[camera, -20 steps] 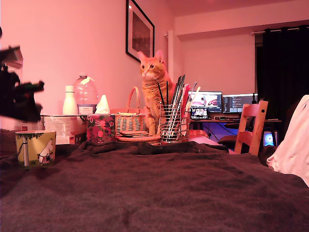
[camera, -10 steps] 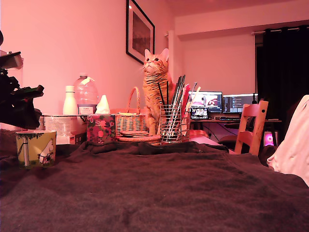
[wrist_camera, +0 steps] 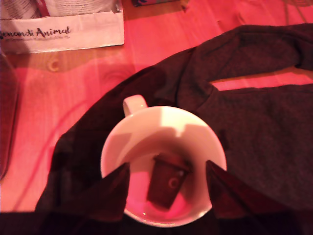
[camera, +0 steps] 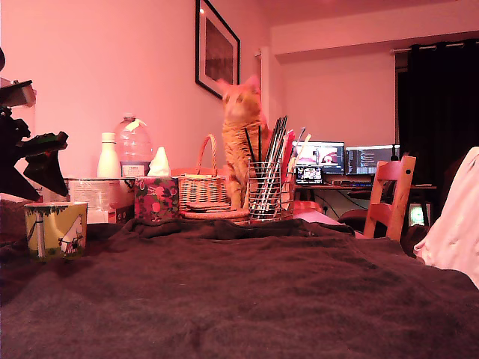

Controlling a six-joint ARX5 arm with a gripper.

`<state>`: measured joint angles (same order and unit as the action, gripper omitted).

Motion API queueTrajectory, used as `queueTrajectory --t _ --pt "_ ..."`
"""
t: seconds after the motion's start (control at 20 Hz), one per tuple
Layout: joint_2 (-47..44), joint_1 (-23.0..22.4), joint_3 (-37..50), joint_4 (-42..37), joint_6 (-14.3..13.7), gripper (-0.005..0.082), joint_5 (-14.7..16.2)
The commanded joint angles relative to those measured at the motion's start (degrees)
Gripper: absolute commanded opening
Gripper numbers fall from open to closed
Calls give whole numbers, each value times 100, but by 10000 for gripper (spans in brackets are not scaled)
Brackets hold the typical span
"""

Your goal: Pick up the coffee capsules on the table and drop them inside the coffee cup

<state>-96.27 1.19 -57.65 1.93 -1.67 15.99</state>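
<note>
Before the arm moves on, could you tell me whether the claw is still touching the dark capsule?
Apart. In the wrist view the dark capsule lies inside the cup, with bare cup floor between it and each finger of the open claw.

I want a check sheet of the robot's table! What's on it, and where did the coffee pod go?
Surface: dark blanket over a wooden table.
Job's things: mug on the exterior view's left; dark pod lying inside it. No other pod seen.
Clutter: floral box, basket, mesh pen holder, bottles.
Gripper: open, above the mug.
Cables: some under the desk by the monitors.
Surroundings: cat behind the basket, chair, monitors, framed picture.
</note>
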Motion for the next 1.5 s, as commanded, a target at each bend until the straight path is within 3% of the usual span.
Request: queueTrajectory --t 0.0,0.2,0.3,0.45,0.9,1.45 --pt "-157 13 -68 -31 15 450 33" --pt "-153 13 -68 -66 15 385 157" --pt "-129 13 -68 -66 17 257 378" --pt "-42 13 -68 -39 15 -19 610" --pt "632 -201 -66 -50 13 -19 603" --pt "1626 -1008 247 -44 13 -19 557"
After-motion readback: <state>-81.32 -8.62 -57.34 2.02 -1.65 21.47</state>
